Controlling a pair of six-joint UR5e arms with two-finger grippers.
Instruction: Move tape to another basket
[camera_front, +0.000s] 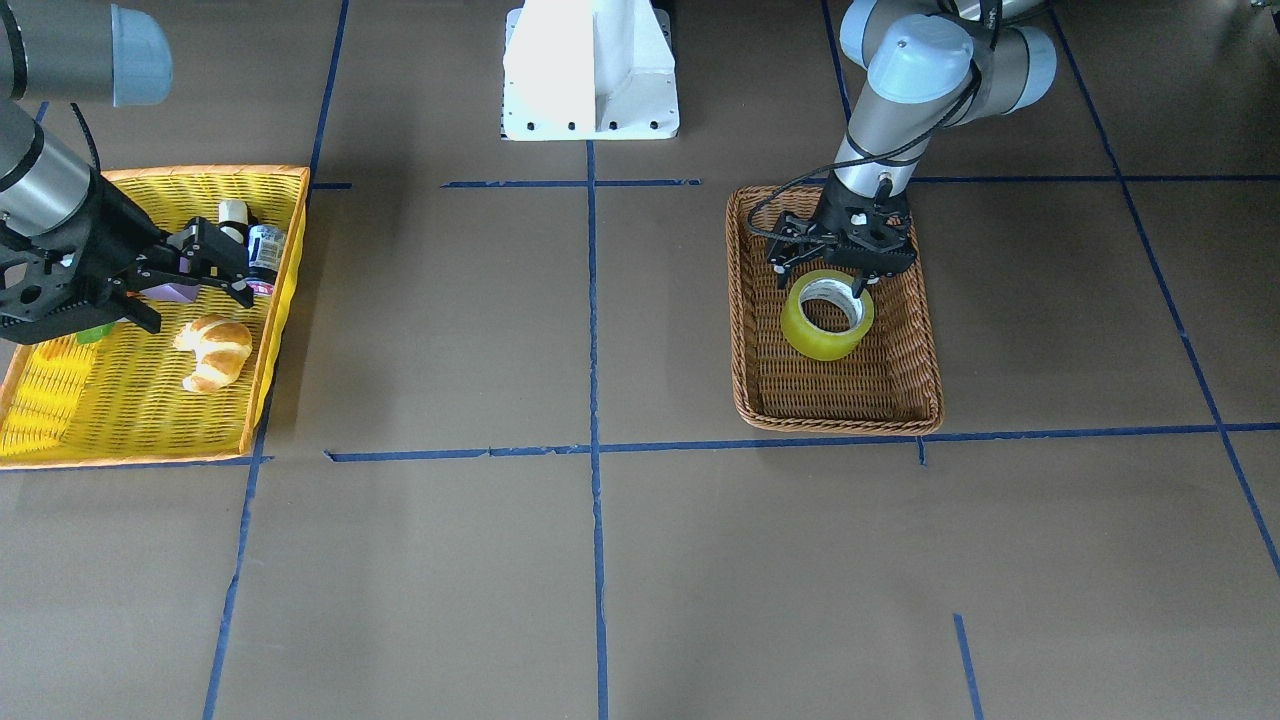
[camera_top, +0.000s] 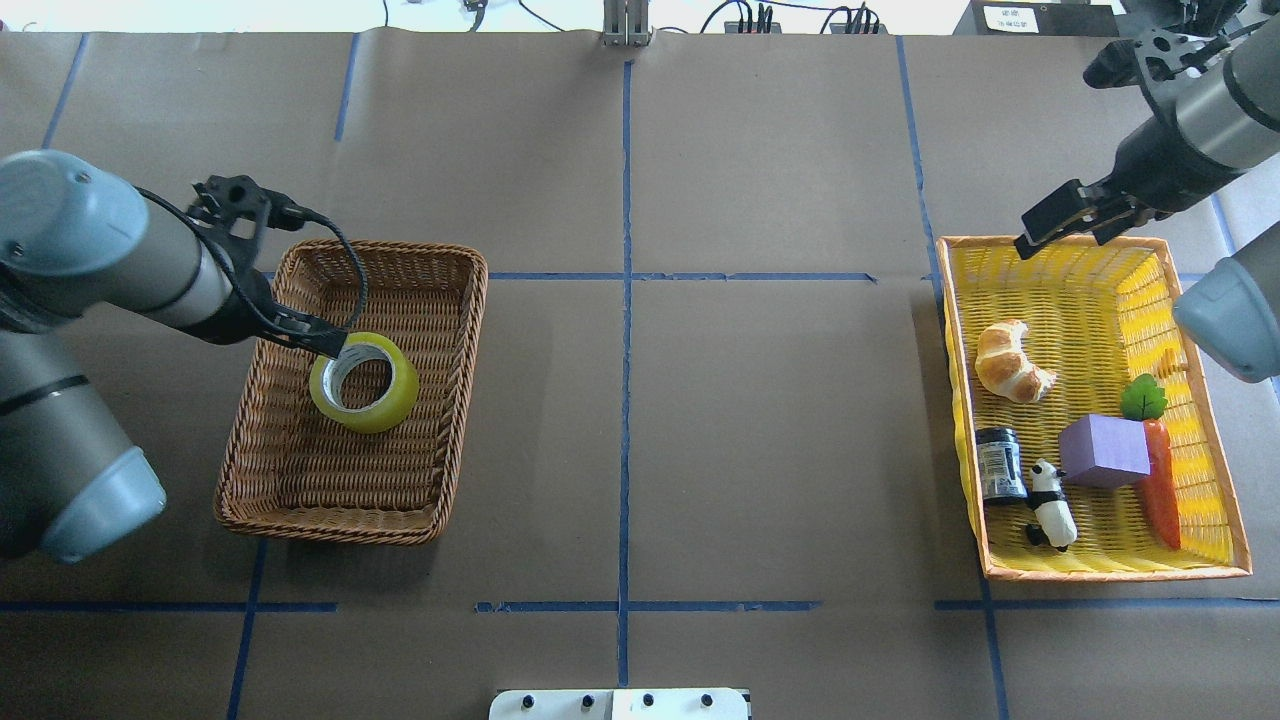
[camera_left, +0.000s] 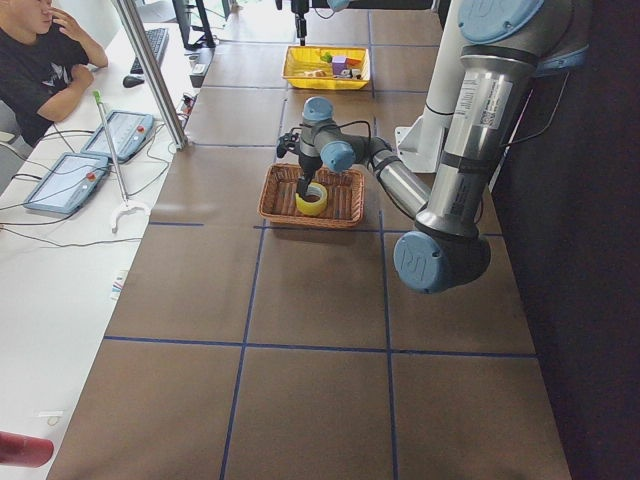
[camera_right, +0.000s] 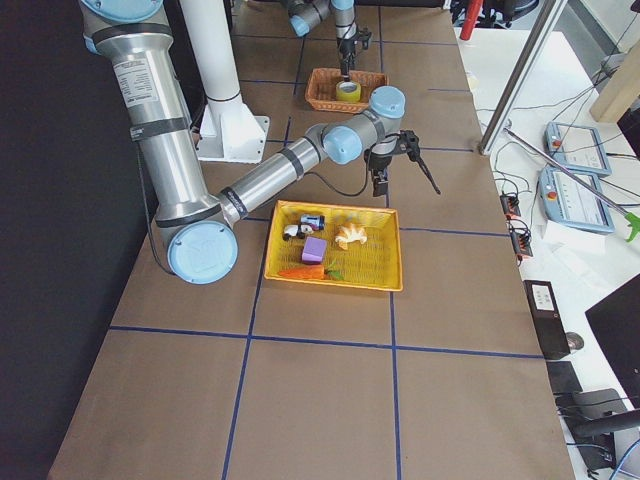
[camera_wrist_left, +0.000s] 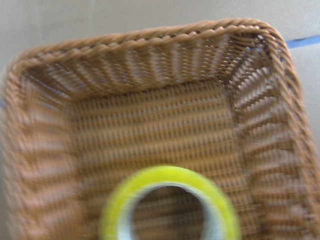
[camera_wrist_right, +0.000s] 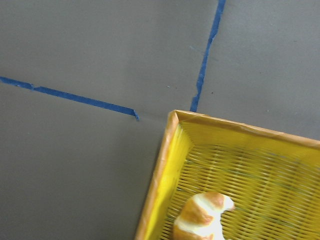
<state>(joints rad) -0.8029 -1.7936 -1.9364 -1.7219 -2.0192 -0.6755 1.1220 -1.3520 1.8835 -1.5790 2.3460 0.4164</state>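
Table: you are looking at a brown paper cover (camera_front: 800, 560), matte and flat.
Markings: blue grid lines (camera_front: 594, 500) split it into large rectangles.
Side desk: your white desk (camera_left: 60, 300) runs along one long edge and carries two tablets (camera_left: 65, 182) and a keyboard (camera_left: 158, 42).
Post: a metal pole (camera_left: 150, 70) rises slanted at that edge.
Opposite side: a near-black strip (camera_left: 600, 300); you cannot tell floor from wall.
Light: bright, even, soft shadows.

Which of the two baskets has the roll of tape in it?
The brown wicker basket; the yellow tape roll is in it alone. The bright yellow basket holds a croissant and a purple cube instead.
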